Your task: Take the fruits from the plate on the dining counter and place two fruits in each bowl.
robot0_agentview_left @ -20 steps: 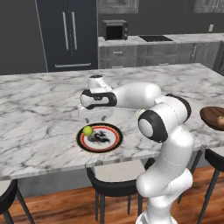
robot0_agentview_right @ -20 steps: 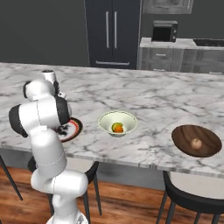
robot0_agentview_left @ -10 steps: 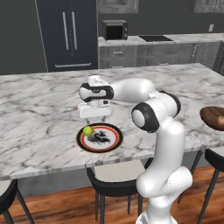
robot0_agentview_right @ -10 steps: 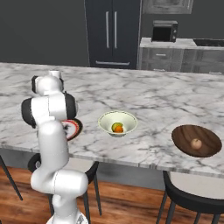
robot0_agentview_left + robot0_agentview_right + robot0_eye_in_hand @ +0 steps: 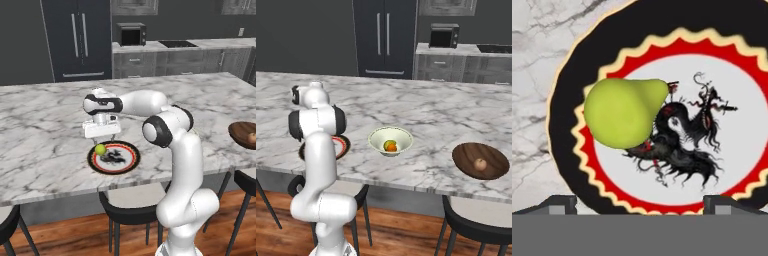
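Gripper [image 5: 101, 140]: jaws spread wide, nothing held, poised just above the plate.
Plate [image 5: 572, 60]: near edge of dining counter [image 5: 45, 150]; yellow-green fruit [image 5: 619, 112] lies on its left part.
Cream bowl [image 5: 390, 141]: two fruits inside.
Wooden bowl [image 5: 479, 160]: tan fruit [image 5: 480, 163].

Cream bowl [image 5: 390, 141] holds two fruits; wooden bowl [image 5: 480, 161] holds a tan one.
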Robot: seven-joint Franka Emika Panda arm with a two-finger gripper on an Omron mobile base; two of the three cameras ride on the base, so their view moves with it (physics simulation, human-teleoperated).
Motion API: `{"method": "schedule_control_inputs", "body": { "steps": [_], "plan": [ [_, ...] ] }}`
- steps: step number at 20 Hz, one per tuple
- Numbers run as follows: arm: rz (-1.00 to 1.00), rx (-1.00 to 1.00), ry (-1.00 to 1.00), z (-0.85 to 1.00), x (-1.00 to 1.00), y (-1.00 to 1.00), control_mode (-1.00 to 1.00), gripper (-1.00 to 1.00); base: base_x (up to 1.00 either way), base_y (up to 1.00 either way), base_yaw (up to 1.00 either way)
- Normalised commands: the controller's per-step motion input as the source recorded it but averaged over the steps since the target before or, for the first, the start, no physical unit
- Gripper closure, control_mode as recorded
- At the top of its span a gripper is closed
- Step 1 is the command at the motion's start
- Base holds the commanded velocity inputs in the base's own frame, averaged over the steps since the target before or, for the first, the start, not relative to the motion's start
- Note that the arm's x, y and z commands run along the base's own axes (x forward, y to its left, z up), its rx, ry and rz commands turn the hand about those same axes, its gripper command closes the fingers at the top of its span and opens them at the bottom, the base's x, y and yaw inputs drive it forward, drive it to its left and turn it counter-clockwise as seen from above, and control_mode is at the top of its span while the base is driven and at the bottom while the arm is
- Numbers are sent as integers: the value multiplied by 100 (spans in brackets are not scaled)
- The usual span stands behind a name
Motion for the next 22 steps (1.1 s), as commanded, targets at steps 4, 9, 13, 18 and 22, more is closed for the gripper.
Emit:
{"method": "schedule_control_inputs", "body": {
  "steps": [4,9,13,18,22],
  "plan": [
    [0,0,0,-29,2,5,-100,-100,0,0,0],
    [0,0,0,-14,41,21,-100,-100,0,0,0],
    [0,0,0,-31,38,7,-100,-100,0,0,0],
    [0,0,0,-29,-6,0,-100,-100,0,0,0],
    [0,1,-4,10,-57,0,-100,-100,0,0,0]
  ]
}}
